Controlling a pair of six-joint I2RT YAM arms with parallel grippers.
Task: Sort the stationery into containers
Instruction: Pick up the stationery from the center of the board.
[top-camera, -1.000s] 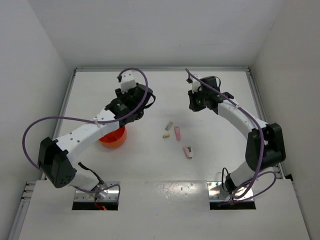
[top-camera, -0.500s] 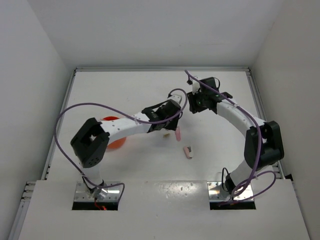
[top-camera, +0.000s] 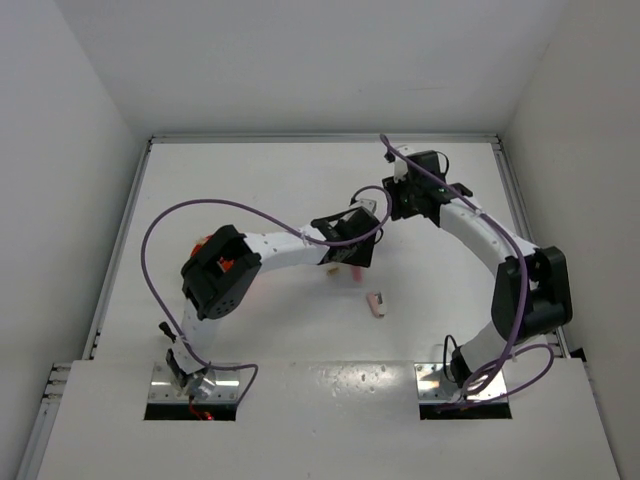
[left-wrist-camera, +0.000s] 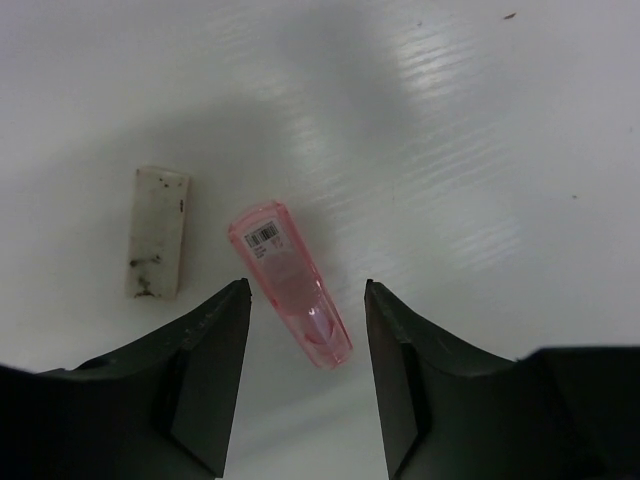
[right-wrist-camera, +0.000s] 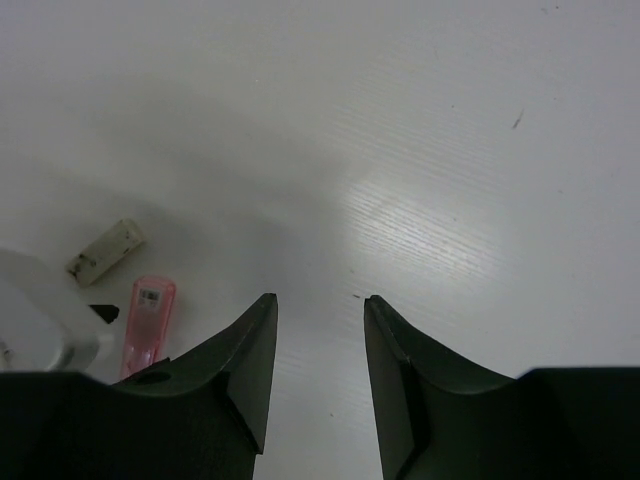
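Straddling the pink translucent piece (left-wrist-camera: 290, 283) with the left fingers (left-wrist-camera: 205, 380) spread, one to each side and touching neither flank, probably to line up across the narrow width before pinching. Set at an angle to the piece rather than square to it, so likely needing a small twist or a gentle squeeze to bring it straight. Lying flat on the white tabletop (top-camera: 250, 180), label end farthest from the wrist, near a grubby beige eraser (left-wrist-camera: 157, 232) kept outside the spread, apparently to lift one item at a time. Reaching far across from the left base for this, with the left arm folded over the orange bowl (top-camera: 200, 244) and hiding most of it; impossible to tell anything of dividers or contents from here. Hanging near the far side with the right fingers (right-wrist-camera: 235, 380) parted and pinching nothing, bare tabletop between them, seemingly to leave room for the left arm. Also to be sorted: a small pink piece with a dark end (top-camera: 376, 304), alone nearer the bases. Judged early in the sort, with three pieces seen loose and none seen in the bowl.
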